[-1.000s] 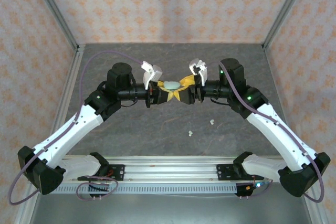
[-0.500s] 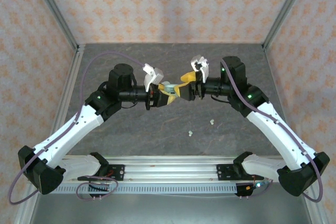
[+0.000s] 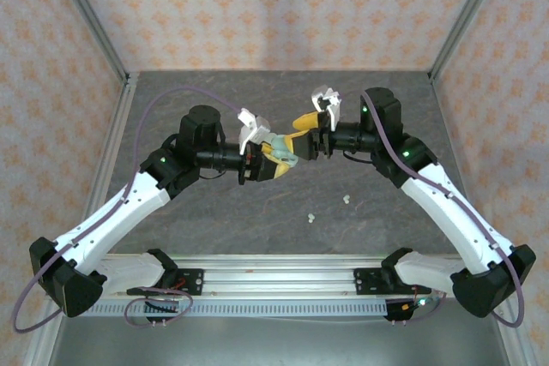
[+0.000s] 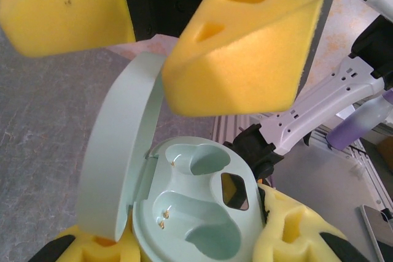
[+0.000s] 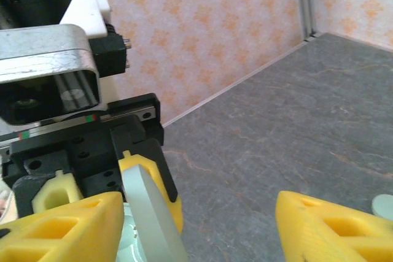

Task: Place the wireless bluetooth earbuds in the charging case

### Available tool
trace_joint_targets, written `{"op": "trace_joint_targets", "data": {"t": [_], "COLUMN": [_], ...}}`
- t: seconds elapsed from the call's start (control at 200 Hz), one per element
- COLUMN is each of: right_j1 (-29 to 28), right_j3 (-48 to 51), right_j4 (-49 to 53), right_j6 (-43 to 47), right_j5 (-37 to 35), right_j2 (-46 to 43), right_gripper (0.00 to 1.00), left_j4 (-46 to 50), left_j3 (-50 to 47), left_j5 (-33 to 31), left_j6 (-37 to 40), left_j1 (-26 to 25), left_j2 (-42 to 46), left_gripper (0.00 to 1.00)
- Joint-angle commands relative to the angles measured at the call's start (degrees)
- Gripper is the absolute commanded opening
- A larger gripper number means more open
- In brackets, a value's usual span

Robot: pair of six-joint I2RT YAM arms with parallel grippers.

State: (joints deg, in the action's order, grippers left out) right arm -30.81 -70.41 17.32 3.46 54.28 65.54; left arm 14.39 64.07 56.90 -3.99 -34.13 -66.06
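Pale green and oval, the charging case sits clamped between the yellow foam pads of the left pincer, held up above the middle of the grey bench. Its lid stands swung open on the left, baring two smooth hollow wells with tiny gold contacts. The right pincer faces it with jaws wide, pads either side of the lid's upper edge; whether one touches it I cannot tell. Two whitish, pebble-like earbuds lie on the bench nearer the arm bases, well apart from the case.
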Motion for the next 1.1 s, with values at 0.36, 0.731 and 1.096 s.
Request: {"op": "trace_joint_targets", "data": {"t": [0.36,0.731,1.096], "right_j1": [-1.32,-6.22,-8.12], "right_j3": [-2.19,-9.83,-5.38], "right_j4": [-0.25,11.27,8.05], "right_j6": [3.32,16.92,26.2], "right_j5": [3.98,-6.92,-18.67], "right_j2": [-0.28,-0.76,-5.32], "right_gripper": [0.18,0.07,0.07], "left_j4": [-4.28,-5.76,-5.6], "left_j3": [1.32,-0.01,-1.76], "left_j5": [0.51,-4.79,-7.69], "left_j6": [-1.32,-2.15,-3.38], "left_j1": [-0.15,-0.17,0.42], "left_j2": [1.13,3.26,5.41], "left_gripper": [0.14,0.65,0.82]}}
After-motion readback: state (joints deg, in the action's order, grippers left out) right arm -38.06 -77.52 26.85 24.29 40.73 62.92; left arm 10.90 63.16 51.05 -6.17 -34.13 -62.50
